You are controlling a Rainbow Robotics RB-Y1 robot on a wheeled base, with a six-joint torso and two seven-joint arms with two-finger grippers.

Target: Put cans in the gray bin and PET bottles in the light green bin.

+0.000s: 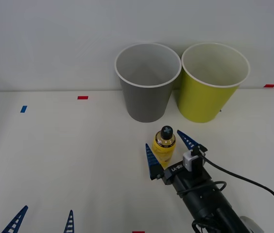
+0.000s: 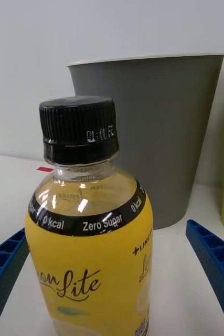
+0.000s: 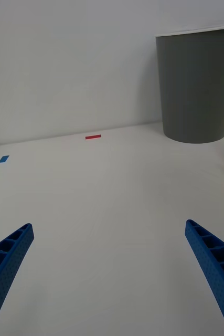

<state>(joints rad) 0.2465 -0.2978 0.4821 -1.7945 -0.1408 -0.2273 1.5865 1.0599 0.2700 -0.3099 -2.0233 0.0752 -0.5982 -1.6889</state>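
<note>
Blue ribbed fingers of our right gripper (image 1: 170, 151) sit spread around the upright yellow-labelled clear plastic bottle (image 1: 164, 145); our left gripper (image 1: 42, 221) waits spread.

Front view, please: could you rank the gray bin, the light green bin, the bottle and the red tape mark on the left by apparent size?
1-2. Light green bin and gray bin: they look alike, so no ranking between them.
3. Bottle, standing between the open right gripper's fingers.
4. Red tape mark.
</note>
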